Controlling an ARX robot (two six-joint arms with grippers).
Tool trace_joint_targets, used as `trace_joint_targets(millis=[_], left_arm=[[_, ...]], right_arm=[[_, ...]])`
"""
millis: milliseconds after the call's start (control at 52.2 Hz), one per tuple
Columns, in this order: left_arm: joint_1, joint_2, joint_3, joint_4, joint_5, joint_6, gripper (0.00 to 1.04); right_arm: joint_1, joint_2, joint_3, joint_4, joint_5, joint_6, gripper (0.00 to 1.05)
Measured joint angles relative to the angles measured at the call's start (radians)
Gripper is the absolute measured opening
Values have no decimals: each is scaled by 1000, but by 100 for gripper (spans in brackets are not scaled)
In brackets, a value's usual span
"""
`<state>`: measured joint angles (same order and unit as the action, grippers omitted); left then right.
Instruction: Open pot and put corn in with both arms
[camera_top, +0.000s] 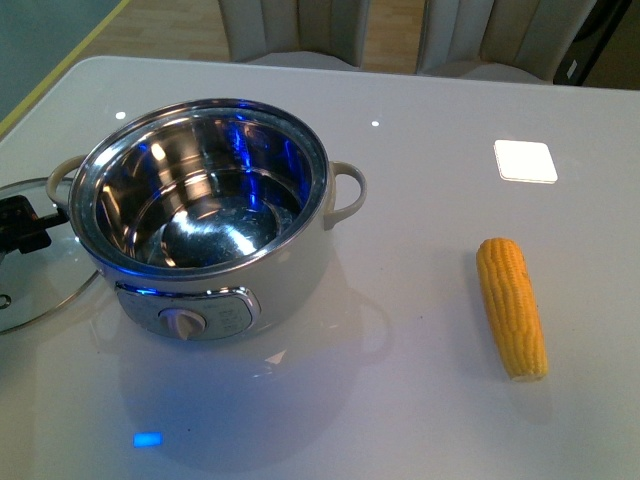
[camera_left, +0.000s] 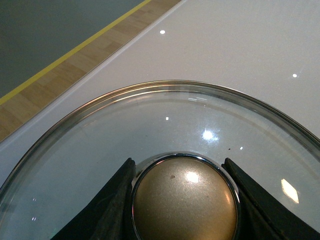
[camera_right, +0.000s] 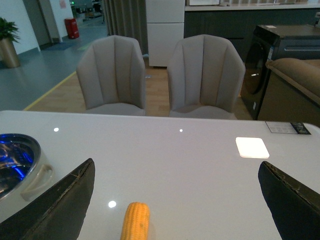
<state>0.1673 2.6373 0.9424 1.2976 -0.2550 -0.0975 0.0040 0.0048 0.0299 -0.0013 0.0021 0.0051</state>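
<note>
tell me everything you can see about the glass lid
The lid is round clear glass with a shiny steel rim and a rounded brass-coloured knob on a chrome collar. It lies knob-up on the white table, beside the pot on its left in the front view, partly out of frame. The left gripper has its fingers closely flanking the knob.

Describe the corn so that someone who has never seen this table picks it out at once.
On the white table, the big cream pot stands open at the robot's left, its glass lid flat beside it. Right of the pot, nearer than a small white square, lies the corn. It is the only yellow-orange thing: a tapered cob with rows of kernels.
</note>
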Motion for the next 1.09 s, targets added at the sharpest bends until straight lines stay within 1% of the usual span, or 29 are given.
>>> trace_joint_targets(millis=[192, 326, 364, 441, 498, 517, 613, 651, 728, 862, 1092], left_arm=[[-12, 7, 1, 1, -30, -10, 44], [-15, 7, 0, 1, -33, -13, 44], [-16, 7, -1, 1, -33, -18, 51], [-16, 6, -14, 5, -45, -21, 69], [-15, -4, -25, 5, -50, -21, 79], [-15, -6, -27, 5, -51, -21, 81], [-16, -29, -48, 5, -49, -24, 97], [-16, -41, -56, 3, -48, -23, 100], [-16, -80, -73, -9, -48, -24, 97], [-14, -161, -106, -37, -48, -25, 98], [-10, -286, -177, -72, -20, -38, 98]], right_arm=[[0, 0, 0, 0, 0, 0, 96], [0, 0, 0, 0, 0, 0, 96], [0, 0, 0, 0, 0, 0, 96], [0, 0, 0, 0, 0, 0, 96], [0, 0, 0, 0, 0, 0, 96], [0, 0, 0, 0, 0, 0, 96], [0, 0, 0, 0, 0, 0, 96], [0, 0, 0, 0, 0, 0, 96], [0, 0, 0, 0, 0, 0, 96], [0, 0, 0, 0, 0, 0, 96], [0, 0, 0, 0, 0, 0, 96]])
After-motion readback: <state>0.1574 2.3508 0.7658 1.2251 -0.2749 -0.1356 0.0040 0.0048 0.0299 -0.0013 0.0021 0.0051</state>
